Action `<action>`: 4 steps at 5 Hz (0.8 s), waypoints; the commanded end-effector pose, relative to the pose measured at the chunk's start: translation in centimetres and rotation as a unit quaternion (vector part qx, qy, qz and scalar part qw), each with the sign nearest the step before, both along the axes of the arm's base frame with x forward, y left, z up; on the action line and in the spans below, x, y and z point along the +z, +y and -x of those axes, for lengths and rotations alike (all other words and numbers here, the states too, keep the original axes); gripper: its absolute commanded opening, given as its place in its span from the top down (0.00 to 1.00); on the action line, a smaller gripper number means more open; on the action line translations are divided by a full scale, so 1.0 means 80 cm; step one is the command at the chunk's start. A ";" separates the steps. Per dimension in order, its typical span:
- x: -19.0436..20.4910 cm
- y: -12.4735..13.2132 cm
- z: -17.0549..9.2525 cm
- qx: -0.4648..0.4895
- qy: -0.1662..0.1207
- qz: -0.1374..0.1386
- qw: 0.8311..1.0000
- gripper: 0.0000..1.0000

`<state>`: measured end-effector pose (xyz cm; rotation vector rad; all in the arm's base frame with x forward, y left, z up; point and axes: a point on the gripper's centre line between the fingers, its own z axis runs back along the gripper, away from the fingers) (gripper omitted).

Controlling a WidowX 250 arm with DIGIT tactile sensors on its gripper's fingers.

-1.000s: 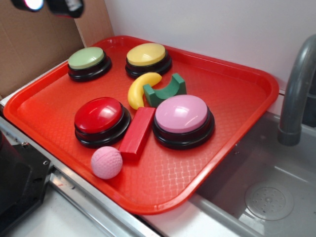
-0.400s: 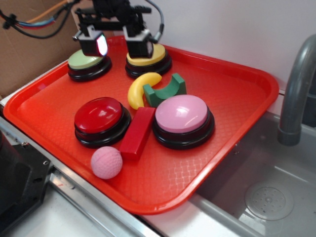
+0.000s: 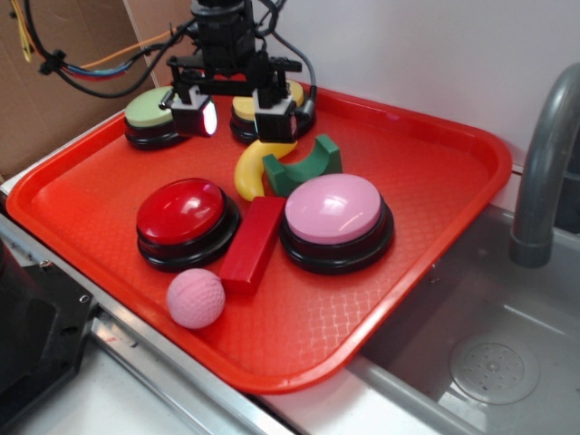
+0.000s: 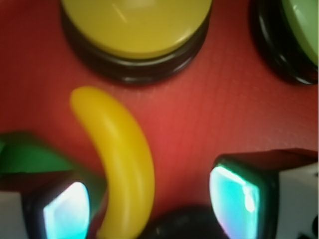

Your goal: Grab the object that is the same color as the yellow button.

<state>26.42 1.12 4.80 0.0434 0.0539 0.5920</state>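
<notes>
The object, a small yellow toy banana [image 3: 252, 170] [image 4: 122, 159], lies on the red tray between the yellow button [image 3: 292, 93] [image 4: 134, 25] and the red button. My gripper [image 3: 237, 116] [image 4: 149, 201] hangs open just above the banana's far end, in front of the yellow button. In the wrist view the banana runs between the two lit pads [image 4: 67, 209], closer to the left one, with a wide gap to the right one. Nothing is held.
On the red tray [image 3: 435, 172] also sit a light green button [image 3: 145, 111], a red button [image 3: 181, 213], a pink button [image 3: 333, 210], a green arch block [image 3: 304, 168] touching the banana, a red bar block [image 3: 252, 240] and a pink ball [image 3: 196, 297]. A sink and faucet [image 3: 544, 154] lie right.
The gripper has come down and forward from the upper left, from over the two far buttons to just above the banana. Nothing on the tray has moved.
</notes>
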 end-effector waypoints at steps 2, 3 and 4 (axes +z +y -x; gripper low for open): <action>-0.018 0.016 -0.010 0.022 -0.004 -0.013 1.000 0.00; -0.019 0.015 -0.006 0.021 -0.012 -0.016 1.000 0.59; -0.015 0.015 -0.003 0.015 -0.022 -0.012 1.000 1.00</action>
